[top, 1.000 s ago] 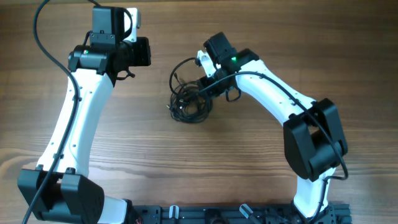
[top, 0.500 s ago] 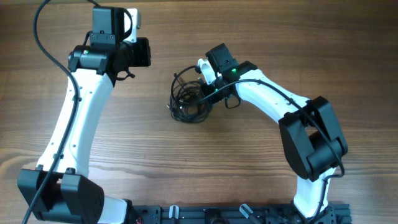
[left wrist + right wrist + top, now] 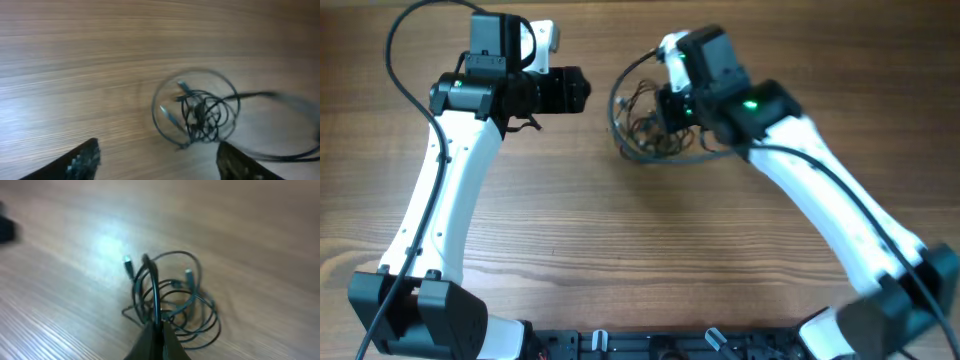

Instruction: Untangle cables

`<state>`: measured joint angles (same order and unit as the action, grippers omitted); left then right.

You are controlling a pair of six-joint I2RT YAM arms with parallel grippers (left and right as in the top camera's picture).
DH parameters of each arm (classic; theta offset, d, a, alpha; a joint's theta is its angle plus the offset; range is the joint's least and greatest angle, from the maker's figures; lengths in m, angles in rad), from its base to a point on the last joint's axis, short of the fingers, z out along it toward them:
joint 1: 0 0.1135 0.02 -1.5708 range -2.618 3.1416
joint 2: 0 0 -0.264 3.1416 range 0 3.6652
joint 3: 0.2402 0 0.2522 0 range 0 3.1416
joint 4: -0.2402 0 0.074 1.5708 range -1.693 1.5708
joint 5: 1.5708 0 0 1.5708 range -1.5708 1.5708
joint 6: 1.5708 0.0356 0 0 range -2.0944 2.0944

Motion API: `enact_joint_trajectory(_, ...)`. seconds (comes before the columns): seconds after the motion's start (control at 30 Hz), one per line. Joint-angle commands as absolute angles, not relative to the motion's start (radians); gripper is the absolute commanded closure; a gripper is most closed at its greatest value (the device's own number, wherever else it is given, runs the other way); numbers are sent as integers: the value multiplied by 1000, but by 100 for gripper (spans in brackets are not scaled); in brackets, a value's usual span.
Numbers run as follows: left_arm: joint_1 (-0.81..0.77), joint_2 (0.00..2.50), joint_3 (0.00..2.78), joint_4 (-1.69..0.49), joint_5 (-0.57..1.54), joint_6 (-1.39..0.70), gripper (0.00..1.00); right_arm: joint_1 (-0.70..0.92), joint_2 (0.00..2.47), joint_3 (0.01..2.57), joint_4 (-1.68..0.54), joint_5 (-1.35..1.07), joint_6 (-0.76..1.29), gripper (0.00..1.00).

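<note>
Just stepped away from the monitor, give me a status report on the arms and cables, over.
Left gripper open, empty, aimed at the cables. Right gripper shut on one strand; cables in one tangled coil. Nothing in the way.

One bundle of cables (image 3: 636, 136), two plug ends (image 3: 127, 263) showing in it, two arms flanking it, left arm (image 3: 450, 190) and right arm (image 3: 820, 195), one tabletop (image 3: 620, 250) beneath.
</note>
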<state>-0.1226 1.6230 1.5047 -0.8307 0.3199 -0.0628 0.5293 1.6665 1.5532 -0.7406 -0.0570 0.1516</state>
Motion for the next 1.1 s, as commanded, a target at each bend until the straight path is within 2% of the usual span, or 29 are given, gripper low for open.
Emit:
enact_joint_trajectory(0.0, -140, 1608, 1503, -833, 453, -56, 19, 522, 1562, 1573, -778, 99, 185, 96)
enact_joint_trajectory(0.1, -187, 1629, 1503, -831, 458, -53, 16, 522, 1515, 1573, -772, 136, 186, 96)
enact_joint_trajectory(0.17, -242, 1660, 1503, -827, 516, 20, 14, 522, 1505, 1579, -773, 134, 186, 96)
enact_joint_trajectory(0.27, -305, 1707, 1503, -802, 621, 115, 4, 522, 1505, 1580, -773, 107, 186, 96)
enact_joint_trajectory(0.33, -337, 1744, 1503, -753, 620, 128, 5, 522, 1505, 1584, -772, 68, 186, 96)
enact_joint_trajectory(0.43, -351, 1793, 1503, -675, 619, 128, 16, 522, 1505, 1587, -776, 57, 187, 96)
enact_joint_trajectory(0.6, -350, 1844, 1503, -631, 559, 127, 21, 522, 1472, 1591, -781, 51, 186, 96)
enact_joint_trajectory(0.67, -351, 1859, 1503, -619, 530, 127, 46, 522, 1448, 1593, -780, 51, 186, 96)
enact_joint_trajectory(0.7, -351, 1866, 1503, -616, 531, 127, 52, 522, 1438, 1593, -780, 51, 187, 96)
enact_joint_trajectory(0.73, -352, 1875, 1503, -616, 531, 127, 70, 522, 1428, 1593, -780, 51, 186, 96)
enact_joint_trajectory(0.8, -352, 1895, 1503, -616, 531, 127, 96, 522, 1424, 1593, -781, 51, 186, 96)
enact_joint_trajectory(1.0, -350, 1914, 1503, -594, 530, 127, 95, 522, 1423, 1593, -782, 51, 186, 96)
enact_joint_trajectory(1.03, -351, 1914, 1503, -591, 530, 127, 84, 522, 1423, 1593, -783, 52, 186, 96)
enact_joint_trajectory(1.07, -352, 1914, 1503, -590, 530, 128, 80, 522, 1423, 1593, -785, 59, 186, 96)
